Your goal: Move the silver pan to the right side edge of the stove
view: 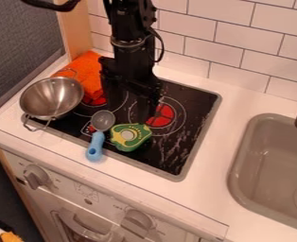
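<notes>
In the camera view I have the black two-finger gripper (128,113) above the black glass stove (193,101), fingers apart, holding nothing. The round silver metal pan (51,97) is at the left of the frame. Its curved wall could slip from a shallow grip; carried too low rightward, it could sweep along the blue-handled spoon (95,145) or green-and-yellow toy (131,137), lower centre, or snag the orange cloth (86,71)

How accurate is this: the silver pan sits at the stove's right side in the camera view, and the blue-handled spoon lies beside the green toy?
The side is wrong: the camera view shows the silver pan at the stove's left side. The blue-handled spoon does lie beside the green toy.
</notes>
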Robot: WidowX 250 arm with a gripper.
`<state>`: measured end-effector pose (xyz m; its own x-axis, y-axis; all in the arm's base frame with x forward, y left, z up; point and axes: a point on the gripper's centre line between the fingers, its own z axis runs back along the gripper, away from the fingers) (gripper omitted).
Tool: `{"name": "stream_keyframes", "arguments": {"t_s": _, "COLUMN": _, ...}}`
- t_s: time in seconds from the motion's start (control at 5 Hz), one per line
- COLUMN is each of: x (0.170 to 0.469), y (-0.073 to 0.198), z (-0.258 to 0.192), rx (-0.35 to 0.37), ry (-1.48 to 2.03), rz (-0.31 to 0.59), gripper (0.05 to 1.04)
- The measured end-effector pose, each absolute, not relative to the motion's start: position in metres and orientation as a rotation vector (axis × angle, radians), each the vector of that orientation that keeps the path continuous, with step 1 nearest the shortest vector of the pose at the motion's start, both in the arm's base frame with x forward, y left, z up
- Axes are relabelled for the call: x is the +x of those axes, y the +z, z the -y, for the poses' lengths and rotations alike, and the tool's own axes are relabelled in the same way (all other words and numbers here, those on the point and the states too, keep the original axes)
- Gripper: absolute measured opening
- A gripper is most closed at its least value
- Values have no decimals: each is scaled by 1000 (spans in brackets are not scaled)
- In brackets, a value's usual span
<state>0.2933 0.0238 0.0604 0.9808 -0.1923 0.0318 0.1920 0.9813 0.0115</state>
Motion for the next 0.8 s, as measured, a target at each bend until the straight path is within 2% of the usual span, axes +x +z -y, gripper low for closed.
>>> {"name": "stream_keyframes", "arguments": {"t_s": 0.2, "x": 291, "y": 51, "z": -23, "rx": 2, "ry": -197, "rz": 0, "gripper": 1001}}
{"name": "stream_keyframes", "arguments": {"t_s": 0.6, "x": 299, "y": 53, "z": -85, "rx": 24, "ry": -78, "rz": -6, "gripper": 1001}}
{"name": "stream_keyframes", "arguments": {"t_s": 0.8, "x": 302, "y": 56, "z": -118, "rx": 71, "ry": -31, "rz": 6, "gripper": 1001}}
